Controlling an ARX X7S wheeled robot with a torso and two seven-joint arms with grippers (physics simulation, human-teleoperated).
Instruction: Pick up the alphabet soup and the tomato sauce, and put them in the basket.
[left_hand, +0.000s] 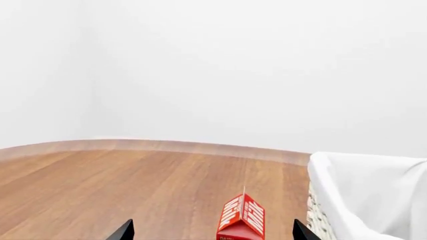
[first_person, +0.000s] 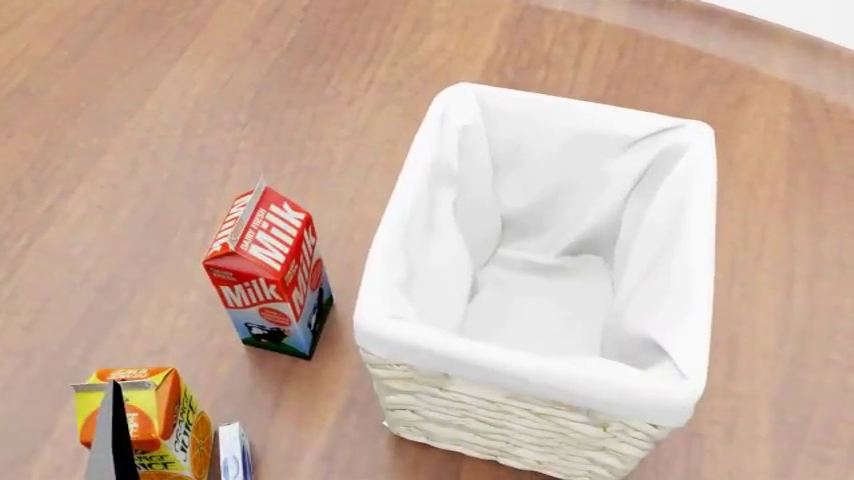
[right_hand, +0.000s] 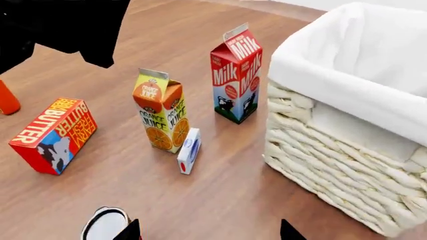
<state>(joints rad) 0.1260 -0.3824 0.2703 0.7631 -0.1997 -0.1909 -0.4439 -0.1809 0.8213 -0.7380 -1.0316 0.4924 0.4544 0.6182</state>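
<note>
where the wooden desk (first_person: 120, 120) carries everything, the basket (first_person: 534, 425) stands upright at the right of the head view, cream wicker with white cloth lining folded over the rim, nothing seen inside it. just left of it, apart, an upright red carton reading "milk" (first_person: 267, 272) with a cow picture low on one face. nearer the robot, a carton reading "orange juice" (right_hand: 162, 114) with orange halves printed at its base, and a small flat white-and-blue box (right_hand: 189, 151) on its edge just beside it, writing too small to read. further left lies a red box reading "butter" (right_hand: 52, 135) with a cow on its end; an orange-red bottle (right_hand: 8, 98) is cut off at the frame edge. a pale round top (right_hand: 105, 224) sits by the right claw (right_hand: 208, 231), label hidden, cannot tell which can. both right tips wide apart, gripping nothing. left claw (left_hand: 212, 233) likewise spread, empty, milk carton beyond it
</note>
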